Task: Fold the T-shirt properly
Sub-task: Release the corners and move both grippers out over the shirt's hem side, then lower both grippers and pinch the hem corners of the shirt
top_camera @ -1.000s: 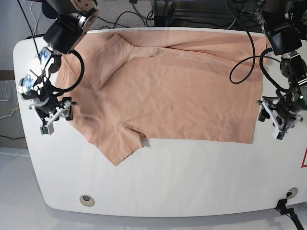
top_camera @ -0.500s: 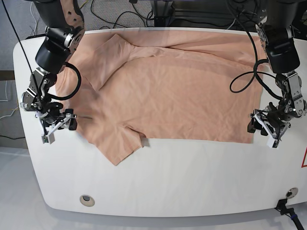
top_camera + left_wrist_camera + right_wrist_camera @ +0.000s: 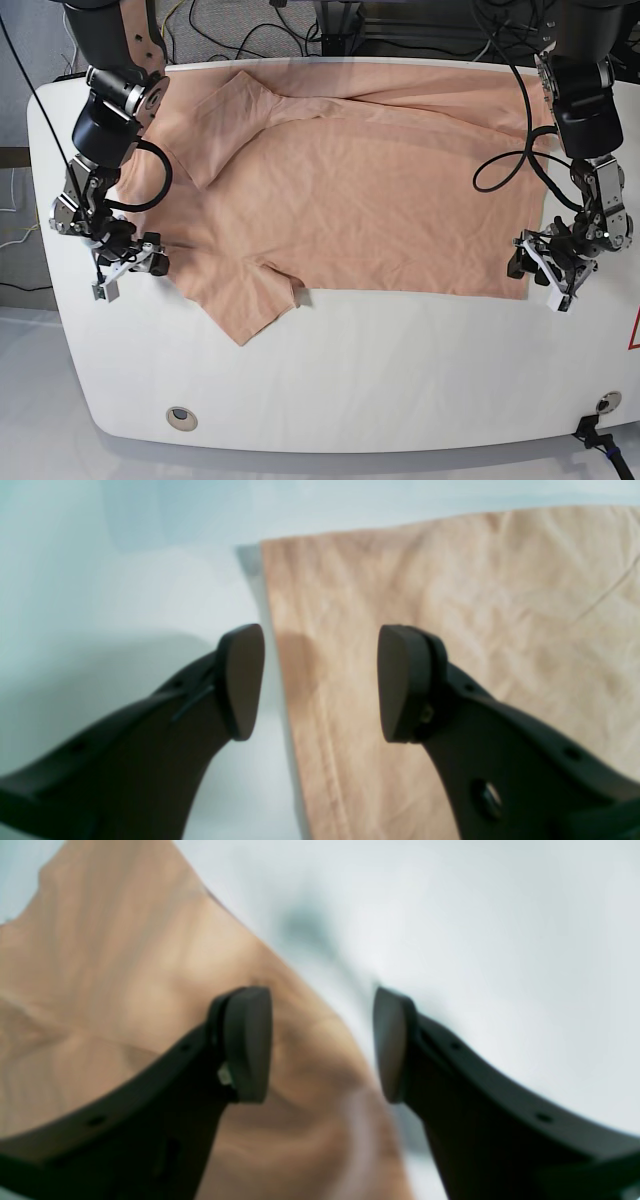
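The salmon-peach T-shirt [image 3: 350, 190] lies spread flat on the white table [image 3: 400, 370], neck to the left and hem to the right; its print is not visible. One sleeve [image 3: 245, 305] points toward the front. My left gripper [image 3: 535, 278] is open at the hem's front corner. In the left wrist view the gripper [image 3: 320, 680] straddles the T-shirt [image 3: 450, 605] edge. My right gripper [image 3: 130, 274] is open at the shoulder edge. In the right wrist view the gripper [image 3: 322, 1045] straddles the cloth [image 3: 125, 965] edge.
A black cable loop [image 3: 497, 160] from the left arm hangs over the shirt's right part. More cables lie behind the table's back edge. A round hole [image 3: 181, 417] sits near the front left edge, and a red mark [image 3: 634, 332] at the right edge.
Both grippers have moved inward to the shirt's edges: the left one toward the hem corner, the right one down and toward the shoulder edge. The shirt has not moved.
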`<state>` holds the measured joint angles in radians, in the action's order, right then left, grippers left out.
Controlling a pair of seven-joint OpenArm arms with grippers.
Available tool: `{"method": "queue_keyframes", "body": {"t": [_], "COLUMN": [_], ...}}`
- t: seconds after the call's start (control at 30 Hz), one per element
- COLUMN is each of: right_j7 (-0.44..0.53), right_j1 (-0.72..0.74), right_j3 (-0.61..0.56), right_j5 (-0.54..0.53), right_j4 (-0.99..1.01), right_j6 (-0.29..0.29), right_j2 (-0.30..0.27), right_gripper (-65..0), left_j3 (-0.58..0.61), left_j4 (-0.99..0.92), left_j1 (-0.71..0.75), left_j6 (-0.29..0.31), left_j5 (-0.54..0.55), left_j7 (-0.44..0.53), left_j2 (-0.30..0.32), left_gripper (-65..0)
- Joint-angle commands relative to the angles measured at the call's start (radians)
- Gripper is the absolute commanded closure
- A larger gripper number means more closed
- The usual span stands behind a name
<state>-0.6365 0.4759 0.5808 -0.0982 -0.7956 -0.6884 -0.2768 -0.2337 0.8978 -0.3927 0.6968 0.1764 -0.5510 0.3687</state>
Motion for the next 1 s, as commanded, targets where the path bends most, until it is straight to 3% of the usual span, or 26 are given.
{"method": "queue_keyframes", "body": {"t": [0.0,0.3,0.5,0.63,0.97], "right_j7": [0.016,0.013,0.013,0.013,0.013], "right_j1": [0.011,-0.026,-0.029,-0.029,-0.027], "right_j3": [0.000,-0.003,-0.095,-0.095,-0.095], "right_j5": [-0.015,-0.015,-0.022,-0.022,-0.022], "right_j4": [-0.015,-0.020,-0.021,-0.021,-0.021], "right_j6": [-0.010,-0.010,-0.010,-0.010,-0.010], "right_j2": [-0.006,0.050,0.055,0.055,0.049], "right_gripper": [-31.8,-31.6,-31.4,-31.4,-31.4], "left_j3": [-0.003,-0.005,-0.003,0.001,0.010], "left_j4": [0.014,0.011,-0.073,-0.177,-0.227], "left_j1": [-0.027,-0.025,-0.030,-0.061,-0.084], "left_j6": [0.001,0.001,0.001,-0.042,-0.042], "left_j5": [0.016,0.016,0.015,0.015,0.015], "left_j7": [0.033,0.045,0.096,0.151,0.171], "left_j2": [0.014,0.017,0.022,0.034,0.029], "left_gripper": [-33.6,-33.6,-33.6,-33.7,-33.7]}}
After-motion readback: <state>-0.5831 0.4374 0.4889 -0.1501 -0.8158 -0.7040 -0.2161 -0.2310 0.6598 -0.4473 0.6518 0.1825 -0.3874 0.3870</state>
